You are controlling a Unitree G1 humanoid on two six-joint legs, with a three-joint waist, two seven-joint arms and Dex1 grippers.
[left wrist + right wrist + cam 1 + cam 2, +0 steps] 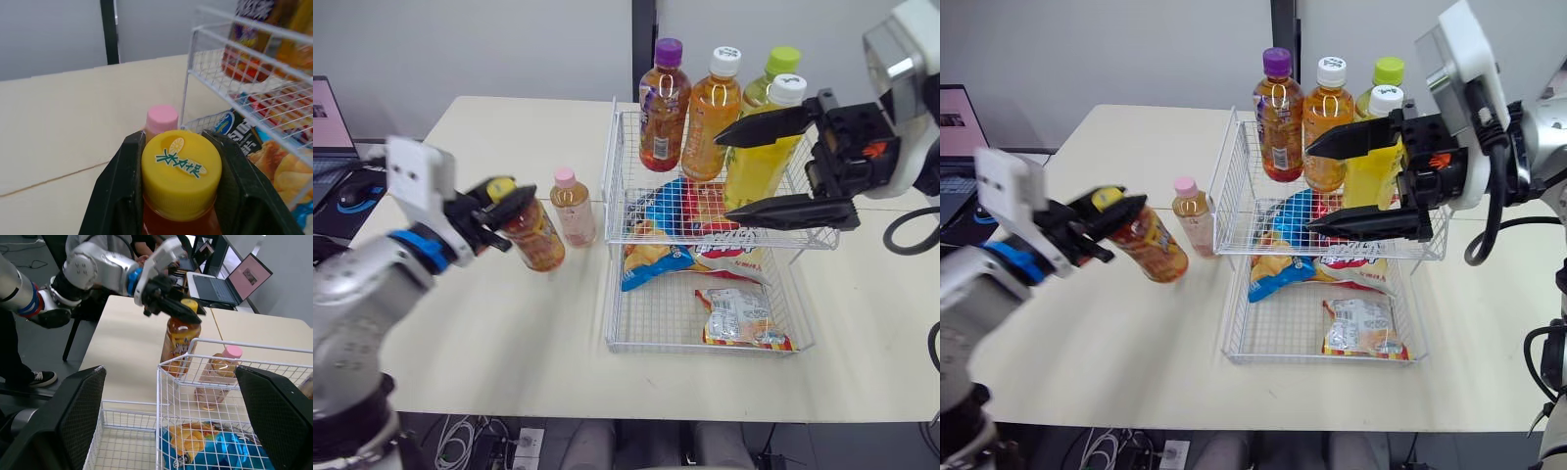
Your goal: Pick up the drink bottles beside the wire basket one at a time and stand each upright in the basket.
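My left gripper (pixel 499 211) is shut on the neck of an amber bottle with a yellow cap (pixel 533 235), holding it tilted just left of the wire basket (pixel 615 157). The cap (pixel 180 169) sits between the black fingers (pixel 117 196). A small pink-capped bottle (pixel 573 208) stands upright on the table between that bottle and the basket. Several bottles stand in the basket's upper tier: purple-capped (pixel 663 108), orange with white cap (pixel 710 117), green-capped (pixel 773 73) and yellow with white cap (pixel 759 162). My right gripper (pixel 722 176) is open around the yellow bottle's level, holding nothing.
The basket's lower tier holds snack bags (pixel 739 318) and a blue chips bag (pixel 656 259). A laptop (pixel 328 117) and mouse (pixel 357 186) sit off the table's left edge. Bare tabletop (pixel 509 333) lies in front of the bottles.
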